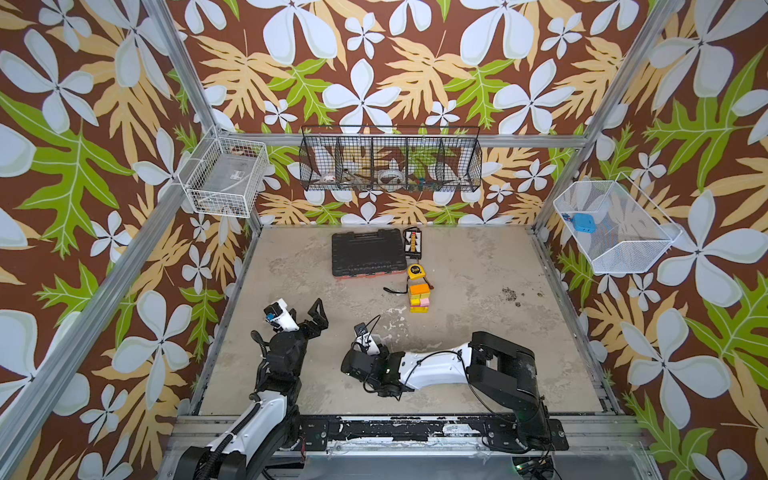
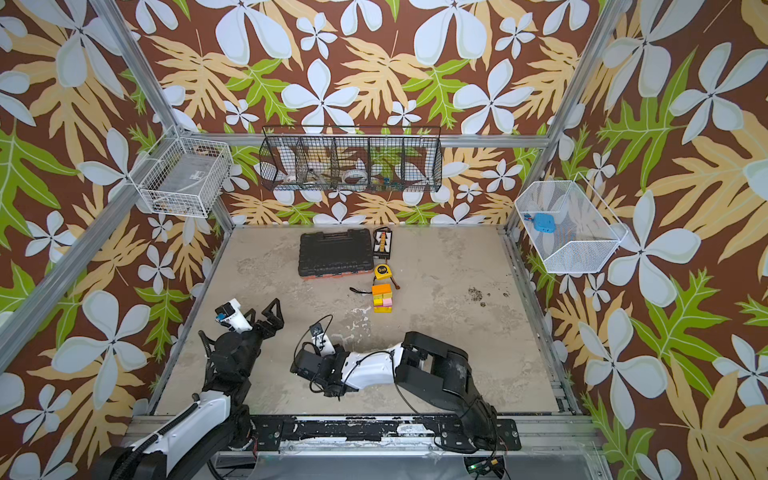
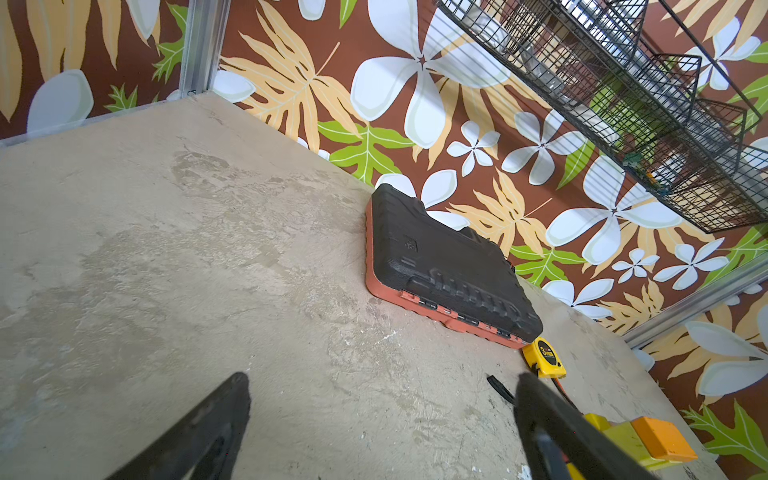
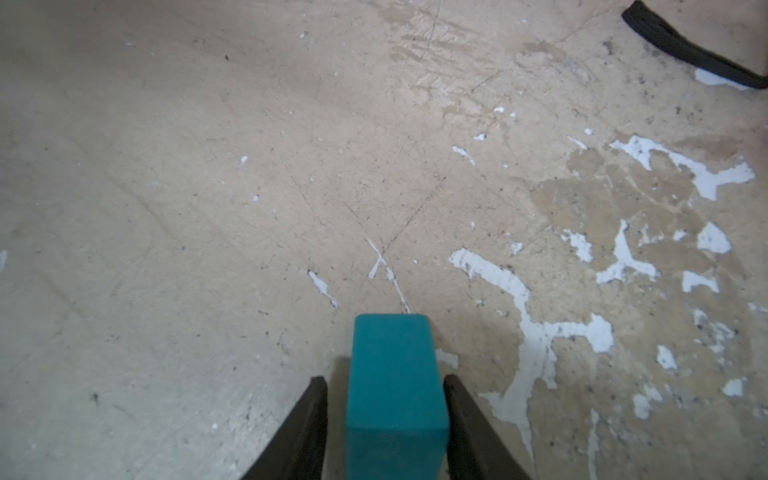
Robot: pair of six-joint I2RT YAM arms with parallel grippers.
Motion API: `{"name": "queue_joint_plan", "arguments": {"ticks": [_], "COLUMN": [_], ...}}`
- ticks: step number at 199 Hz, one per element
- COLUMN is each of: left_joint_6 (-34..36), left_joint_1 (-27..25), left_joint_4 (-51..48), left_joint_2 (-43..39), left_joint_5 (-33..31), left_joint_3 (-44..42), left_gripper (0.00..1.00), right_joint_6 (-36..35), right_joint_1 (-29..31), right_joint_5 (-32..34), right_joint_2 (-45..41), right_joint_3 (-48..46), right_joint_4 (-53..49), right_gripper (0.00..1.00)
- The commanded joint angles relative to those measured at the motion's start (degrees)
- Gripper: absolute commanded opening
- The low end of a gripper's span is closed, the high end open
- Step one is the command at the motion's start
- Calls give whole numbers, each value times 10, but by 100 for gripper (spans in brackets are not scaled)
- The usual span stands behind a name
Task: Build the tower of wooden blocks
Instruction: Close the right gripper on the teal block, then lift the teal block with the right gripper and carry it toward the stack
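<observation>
Item 1, tower (image 1: 419, 297): small stack of painted wood blocks, upright on the bench (image 1: 490, 340), toward the back and right of centre in both top views. Topped by an orange block (image 1: 419, 289), with yellow and pink layers beneath. Just in front of the yellow tape measure (image 1: 414, 271); touching it or not, cannot tell.

Item 2, teal block (image 4: 395, 386): apart from the tower, nearer the front of the bench. Visible only in the right wrist view, lying lengthwise between the fingers of the right pincer (image 4: 384, 377).

Item 3, right pincer: partly open, straddling the teal block. One finger (image 4: 463, 415) against the block's side, a narrow shadowed gap at the other, so not clamped. Block resting on the bench. Aimed down at worn, paint-flecked bench surface. Fingers hidden under the wrist in both top views. Tower well apart, further back and to the right.

Item 4, left pincer (image 3: 382, 378): spread wide, holding nothing, above bare bench at front left. Tower to the right and further back, partly hidden behind one finger in the left wrist view.

Item 5, black tool case (image 1: 368, 253): flat, closed, orange-red underside, at the back, left of the tape measure.
</observation>
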Motion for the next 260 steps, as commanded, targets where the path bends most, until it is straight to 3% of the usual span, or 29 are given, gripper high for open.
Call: {"name": "queue_joint_plan", "arguments": {"ticks": [1,85,145,161,202,260], "left_joint_6": [-1,-1,-1,-1,-2,-2], "left_joint_1": [0,1,0,0,0,0], "left_joint_4": [8,8,6,6,5,4], "left_joint_2": [-1,-2,-6,-7,-15,-21], "left_joint_5": [-2,-3,-5,-5,-4,-5], "left_joint_3": [-2,-2,-3,-4,-8,-10], "left_gripper": [100,100,100,100,100,100], "right_joint_6": [-7,-55,-150,-173,-196,-257], "right_joint_1": [0,-1,-34,-37,-43,-49], "right_joint_5": [0,-30,-122,-116,-66,-57], "right_joint_2": [2,-60,-315,-392,-541,-586], "right_joint_3": [5,-29,-165,-199,-239,-187], "right_joint_4": [0,30,102,106,77,-40], "right_gripper": [40,16,7,0,0,0]}}
